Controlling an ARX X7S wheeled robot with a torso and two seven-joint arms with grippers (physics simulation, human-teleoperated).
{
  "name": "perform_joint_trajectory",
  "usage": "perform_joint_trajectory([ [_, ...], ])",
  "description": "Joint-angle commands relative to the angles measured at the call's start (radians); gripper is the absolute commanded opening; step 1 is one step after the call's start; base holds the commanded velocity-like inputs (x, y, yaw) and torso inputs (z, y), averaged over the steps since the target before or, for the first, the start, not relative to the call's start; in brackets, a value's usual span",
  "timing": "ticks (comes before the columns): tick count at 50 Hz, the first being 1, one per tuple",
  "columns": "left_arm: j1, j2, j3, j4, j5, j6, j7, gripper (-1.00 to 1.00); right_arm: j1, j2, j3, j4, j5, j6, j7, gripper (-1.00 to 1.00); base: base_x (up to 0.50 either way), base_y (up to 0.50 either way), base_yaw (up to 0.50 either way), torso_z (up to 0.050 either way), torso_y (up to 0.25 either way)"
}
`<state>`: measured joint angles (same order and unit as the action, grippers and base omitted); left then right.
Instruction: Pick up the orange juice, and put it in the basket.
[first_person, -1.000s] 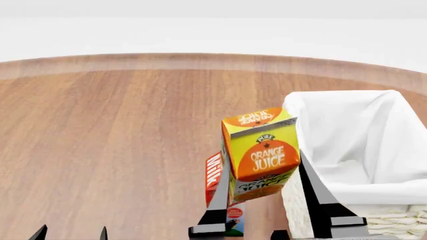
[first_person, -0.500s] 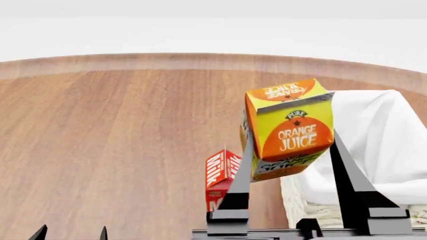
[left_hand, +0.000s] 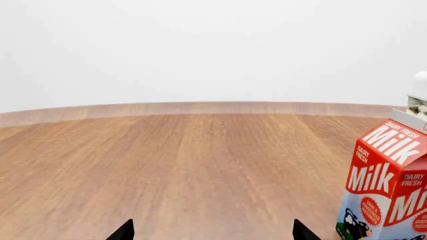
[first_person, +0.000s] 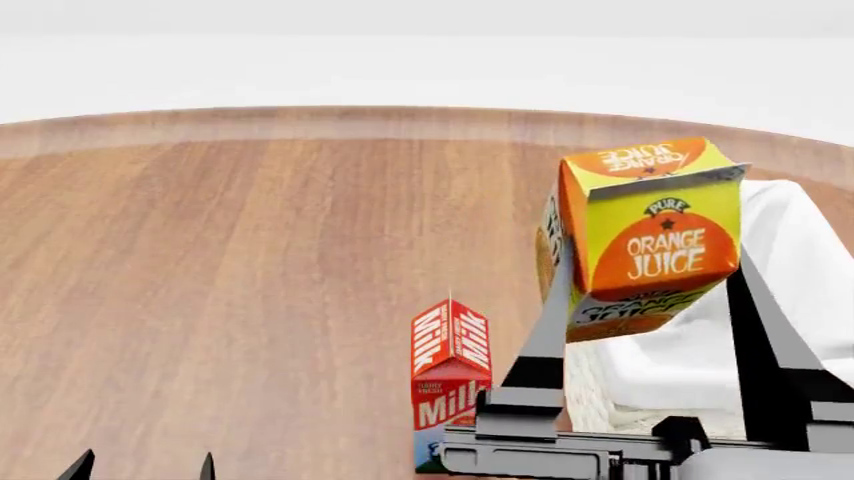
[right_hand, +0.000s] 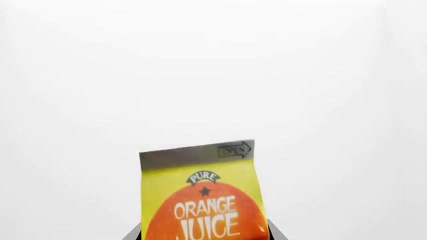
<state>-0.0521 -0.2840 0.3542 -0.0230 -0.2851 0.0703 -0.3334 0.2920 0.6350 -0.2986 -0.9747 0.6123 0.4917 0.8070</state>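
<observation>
- Wood-grain round table with a paler rim band, plain white backdrop behind it.
- basket: cream woven wicker, white cloth lining folded over its rim; mostly hidden behind the carton and arm, and I cannot tell what lies inside.
- orange juice: yellow-and-orange boxy carton with a flat top, "PURE ORANGE JUICE" lettering on an orange disc, tilted, held up off the table, in front of the basket's near-left part in head view.
- right gripper: two dark wedge-shaped fingers pressed on opposite sides of the orange juice, clamped on its lower part.
- Right wrist view: orange juice fills the lower middle against white, grey top fold with an "OPEN" arrow.
- Milk carton: red-and-white, gabled top, upright on the table, just beside the basket's left wall, below and left of the orange juice, apart from it.
- Left wrist view: Milk carton shows "DAIRY FRESH Milk" print and a cow picture at its base.
- left gripper: only two dark fingertips show, spread wide apart, nothing between them, over bare table well left of the Milk carton.
</observation>
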Motion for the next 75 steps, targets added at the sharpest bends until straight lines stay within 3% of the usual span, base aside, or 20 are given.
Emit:
perform_joint_trajectory([
  [1,-0.001,-0.002,0.003,0.0,-0.002,0.001,-0.003,1.0,0.001,0.021,0.031,0.046,-0.019,-0.042,-0.016,-1.0,0.0,0.0,0.0,0.0,0.0],
  [29,-0.003,-0.007,0.01,-0.001,-0.007,0.004,-0.009,1.0,0.093,-0.02,0.037,0.239,-0.013,-0.067,-0.061,-1.0,0.0,0.0,0.0,0.0,0.001],
  [75,-0.006,-0.015,0.022,-0.003,-0.015,0.008,-0.018,1.0,0.26,-0.159,-0.037,0.773,-0.144,-0.208,-0.185,-1.0,0.0,0.0,0.0,0.0,0.001],
])
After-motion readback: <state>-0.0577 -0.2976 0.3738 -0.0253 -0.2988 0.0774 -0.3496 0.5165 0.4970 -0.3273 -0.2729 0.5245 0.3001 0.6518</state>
